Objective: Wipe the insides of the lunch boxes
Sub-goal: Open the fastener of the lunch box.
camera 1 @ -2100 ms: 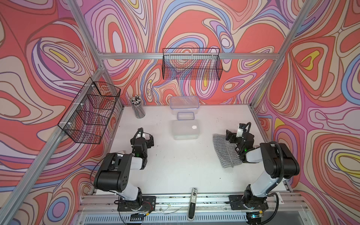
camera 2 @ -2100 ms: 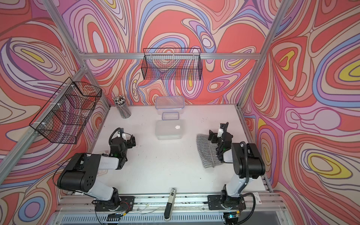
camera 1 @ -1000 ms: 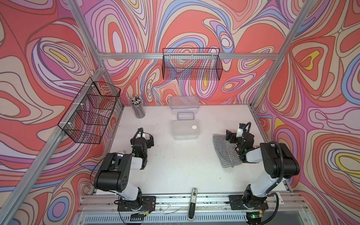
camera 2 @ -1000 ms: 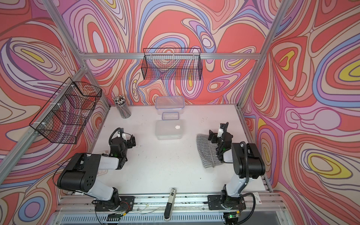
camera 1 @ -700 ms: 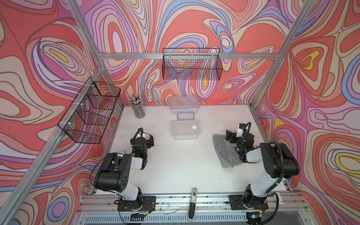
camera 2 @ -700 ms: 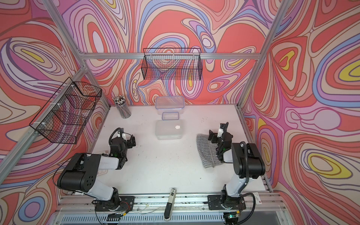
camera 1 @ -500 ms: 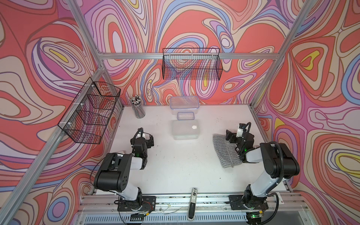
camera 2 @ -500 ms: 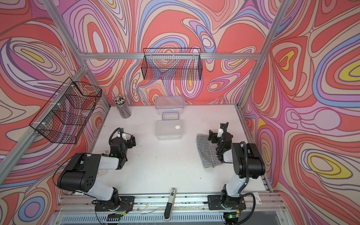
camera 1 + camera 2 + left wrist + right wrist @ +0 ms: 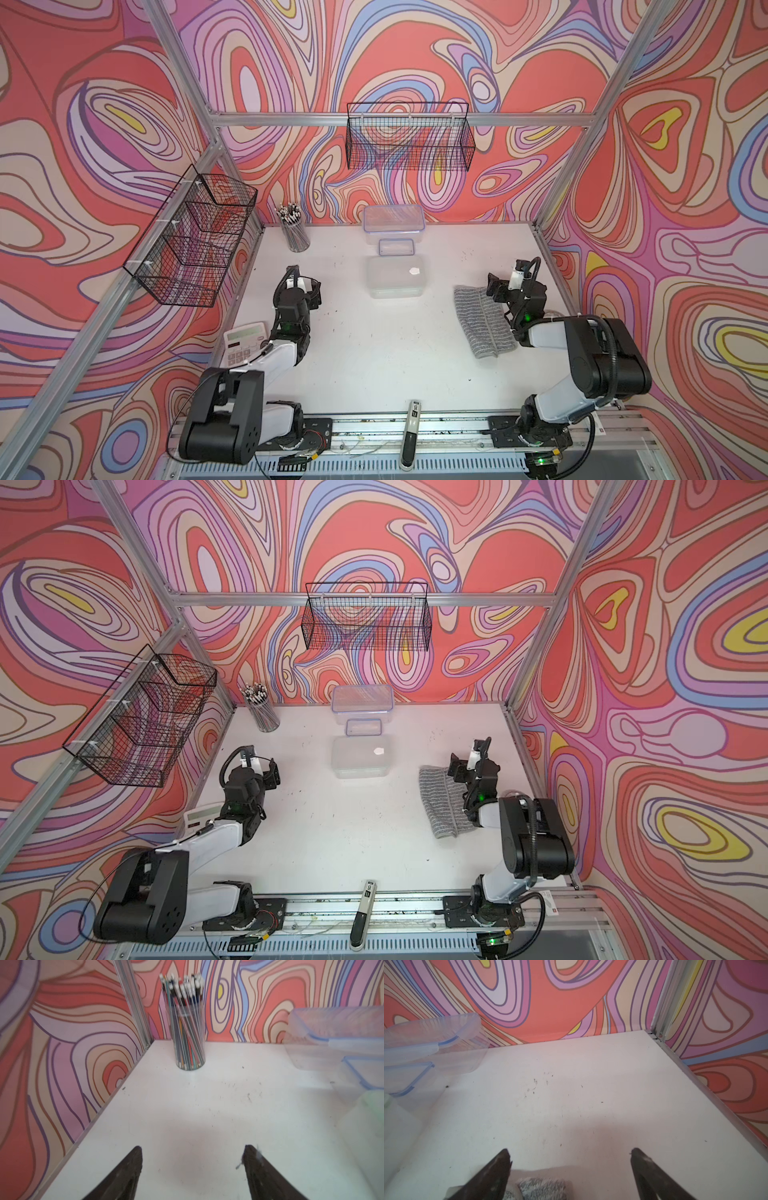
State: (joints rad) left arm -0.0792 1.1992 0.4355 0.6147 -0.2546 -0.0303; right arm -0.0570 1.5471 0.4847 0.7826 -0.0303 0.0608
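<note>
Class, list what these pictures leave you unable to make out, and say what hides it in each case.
Frosted-lid lunch box, both top views: inside hidden by its lid.
Calculator, both top views: partly covered by the left arm.
Cloth, right wrist view: mostly cut off by the picture's edge.

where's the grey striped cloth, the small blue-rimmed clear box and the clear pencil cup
grey striped cloth (image 9: 482,322): a top view, mid fabric
small blue-rimmed clear box (image 9: 396,247): a top view, lid centre
clear pencil cup (image 9: 189,1043): left wrist view, cup wall
</note>
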